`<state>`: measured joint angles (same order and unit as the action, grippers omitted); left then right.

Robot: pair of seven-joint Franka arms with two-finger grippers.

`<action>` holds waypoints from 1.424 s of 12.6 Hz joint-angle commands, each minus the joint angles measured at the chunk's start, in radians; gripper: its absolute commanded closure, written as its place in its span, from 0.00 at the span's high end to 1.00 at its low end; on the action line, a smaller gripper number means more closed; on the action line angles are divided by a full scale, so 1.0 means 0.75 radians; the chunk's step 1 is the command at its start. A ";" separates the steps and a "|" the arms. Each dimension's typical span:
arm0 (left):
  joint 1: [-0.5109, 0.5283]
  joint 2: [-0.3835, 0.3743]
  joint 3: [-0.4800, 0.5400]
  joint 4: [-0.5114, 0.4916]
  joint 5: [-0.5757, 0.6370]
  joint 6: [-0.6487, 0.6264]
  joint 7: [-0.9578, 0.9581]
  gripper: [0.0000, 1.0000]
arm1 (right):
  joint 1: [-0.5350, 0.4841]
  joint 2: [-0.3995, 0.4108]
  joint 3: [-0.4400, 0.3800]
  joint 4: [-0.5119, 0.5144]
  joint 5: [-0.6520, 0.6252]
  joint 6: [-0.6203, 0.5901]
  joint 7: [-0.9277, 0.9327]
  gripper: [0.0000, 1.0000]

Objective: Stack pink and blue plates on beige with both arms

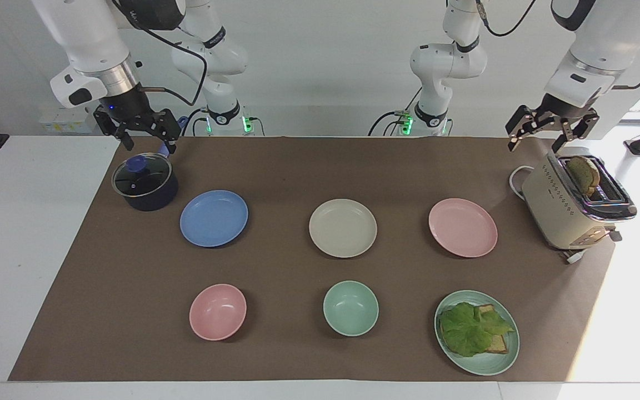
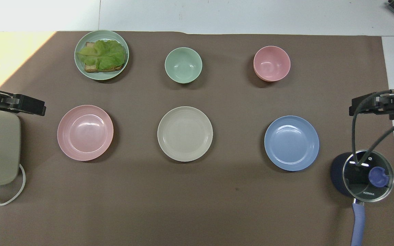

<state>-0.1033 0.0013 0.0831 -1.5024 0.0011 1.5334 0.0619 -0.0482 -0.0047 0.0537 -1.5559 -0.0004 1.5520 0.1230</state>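
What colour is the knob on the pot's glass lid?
Blue-violet; the knob on the pot shows best in the overhead view.

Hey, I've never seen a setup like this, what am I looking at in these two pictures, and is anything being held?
These are two white jointed robot arms at a table covered by a brown mat. One picture looks across the table at them; the other looks down from above their end.

The left tool hangs open over the cream toaster. The right tool hangs open over the dark lidded pot. Neither holds anything.

In a row lie a round glossy blue plate, a cream-beige plate and a pale pink plate. Farther from the robots are a pink bowl, a mint-green bowl and a green plate with lettuce and toast.
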 commanded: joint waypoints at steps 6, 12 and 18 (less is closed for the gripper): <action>0.040 -0.039 0.002 -0.050 -0.010 0.011 0.007 1.00 | -0.020 -0.018 0.006 -0.018 -0.012 -0.004 0.018 1.00; 0.062 -0.047 -0.004 -0.264 -0.022 0.113 -0.052 1.00 | -0.018 -0.018 0.006 -0.018 -0.012 -0.006 0.016 1.00; 0.146 0.137 0.000 -0.609 -0.022 0.608 -0.052 1.00 | -0.018 -0.018 0.006 -0.020 -0.012 -0.008 0.016 1.00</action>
<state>-0.0162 0.0518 0.0869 -1.9398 -0.0023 1.9325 0.0318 -0.0540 -0.0047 0.0528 -1.5559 -0.0004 1.5520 0.1230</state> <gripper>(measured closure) 0.000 0.000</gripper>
